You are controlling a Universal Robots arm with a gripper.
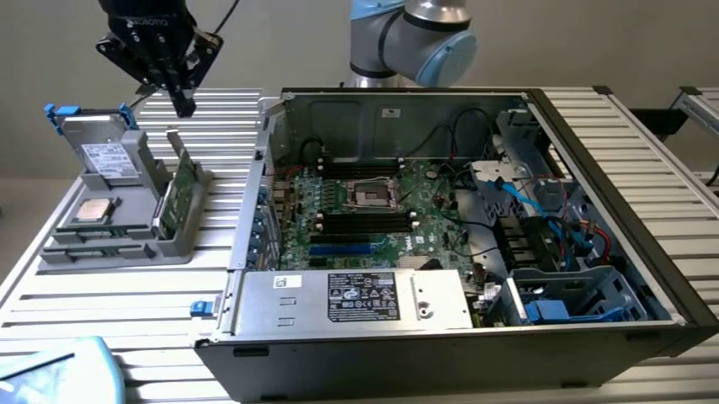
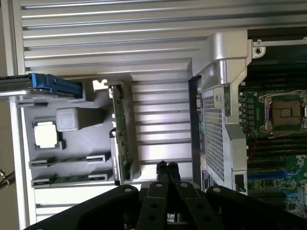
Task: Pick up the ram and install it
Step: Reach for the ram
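While black pincer hangs closed, slim green ram untouched

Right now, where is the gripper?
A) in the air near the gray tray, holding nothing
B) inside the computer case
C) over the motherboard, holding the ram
A: the shut gripper hangs empty near the gray tray, outside the computer case.

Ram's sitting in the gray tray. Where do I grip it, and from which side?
Grip the ram mid-length on its exposed long edge, pinching across the flat faces, coming straight down. It seems to stand on edge in a slot of the gray tray, so only that thin top edge is free.
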